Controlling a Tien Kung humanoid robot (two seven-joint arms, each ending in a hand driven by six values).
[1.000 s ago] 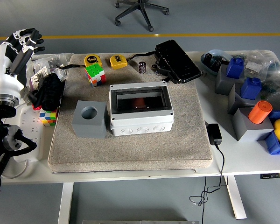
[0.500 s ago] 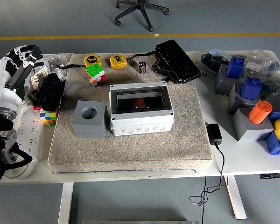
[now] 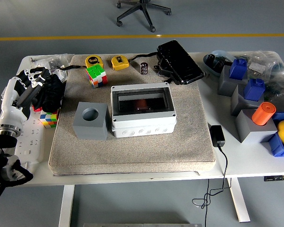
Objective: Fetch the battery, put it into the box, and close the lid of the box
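1 rectangular grey plastic box (image 3: 142, 110) on coarse mat (image 3: 132, 146).

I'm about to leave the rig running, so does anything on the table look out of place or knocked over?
Nothing looks spilled or toppled. The white box sits square on the mat, the grey cube upright beside it. The right side of the table is crowded with blue and grey blocks.

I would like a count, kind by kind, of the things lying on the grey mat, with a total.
Tape measures: 2, yellow
Colour cubes: 1
Grey blocks with a round hole: 1
White boxes: 1
Small dark cylinders: 1
Black devices: 1
Total: 7

A second colour cube lies off the mat, so it is not counted.
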